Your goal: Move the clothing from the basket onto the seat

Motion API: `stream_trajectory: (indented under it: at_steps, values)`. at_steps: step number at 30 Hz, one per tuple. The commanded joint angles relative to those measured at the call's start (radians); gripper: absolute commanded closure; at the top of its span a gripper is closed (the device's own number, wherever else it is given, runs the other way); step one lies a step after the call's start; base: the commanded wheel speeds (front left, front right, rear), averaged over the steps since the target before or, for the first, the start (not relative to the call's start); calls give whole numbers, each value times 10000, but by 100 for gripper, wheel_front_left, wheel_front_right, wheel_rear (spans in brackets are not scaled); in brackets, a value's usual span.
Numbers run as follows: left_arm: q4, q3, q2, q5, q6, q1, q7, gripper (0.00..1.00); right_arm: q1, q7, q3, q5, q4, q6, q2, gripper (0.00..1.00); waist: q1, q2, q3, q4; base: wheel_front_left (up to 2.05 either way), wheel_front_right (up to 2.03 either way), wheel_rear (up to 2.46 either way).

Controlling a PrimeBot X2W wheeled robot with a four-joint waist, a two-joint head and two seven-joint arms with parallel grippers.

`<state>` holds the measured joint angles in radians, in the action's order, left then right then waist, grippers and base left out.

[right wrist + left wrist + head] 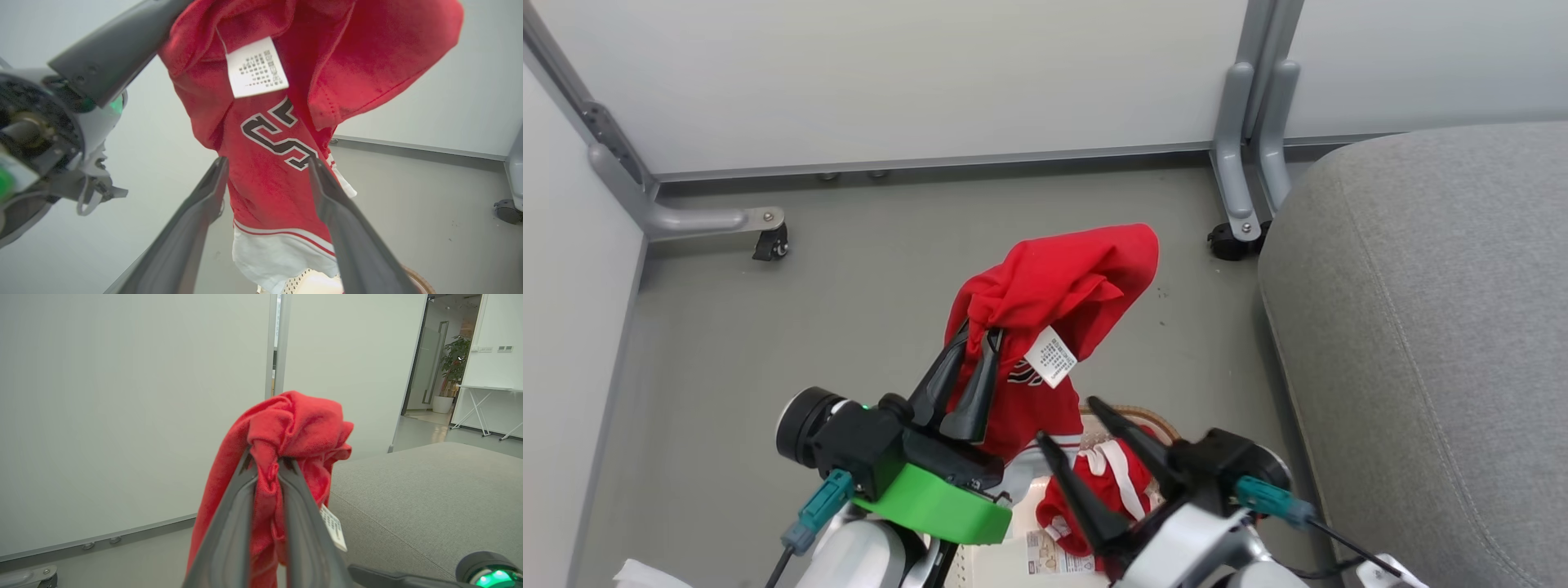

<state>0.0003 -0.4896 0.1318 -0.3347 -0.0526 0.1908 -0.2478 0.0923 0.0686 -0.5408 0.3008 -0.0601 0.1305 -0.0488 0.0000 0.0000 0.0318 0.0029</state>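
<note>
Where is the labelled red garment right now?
Head view centre: the labelled red garment hangs from the left gripper, held above the basket, left of the grey seat.

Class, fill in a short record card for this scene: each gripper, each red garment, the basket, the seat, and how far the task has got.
left gripper: shut on the raised red garment
right gripper: open, holding nothing
raised red garment: bunched at the top, care label showing, white hem hanging above the basket
second red garment: lying in the basket
seat: grey, to the robot's right
progress: neither garment on the seat yet
</note>
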Motion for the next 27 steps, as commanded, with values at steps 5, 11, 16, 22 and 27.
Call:
stream_trajectory:
  at_steps: [5,11,16,22,27]
  values:
    - [72,-145,-69,59,-97,317,-37,100,1289,430,-1142,611,-1220,2,-35,0,0,0,142,333,0,0,0]
    - [164,-362,-143,69,-125,381,-47,100,2621,935,-2097,1335,-2517,2,-29,0,0,0,198,520,0,0,0]
    - [205,-508,-203,-22,-189,490,-58,100,3519,1260,-2629,1850,-3288,2,-29,0,0,0,241,636,0,0,0]
    - [252,-578,-225,-65,-192,530,-84,100,4145,1470,-3041,2409,-3840,2,-30,100,0,0,270,666,0,0,0]
    - [287,-588,-208,-82,-146,460,-91,100,4364,1618,-3313,2706,-4126,2,-30,100,0,0,254,629,0,0,0]
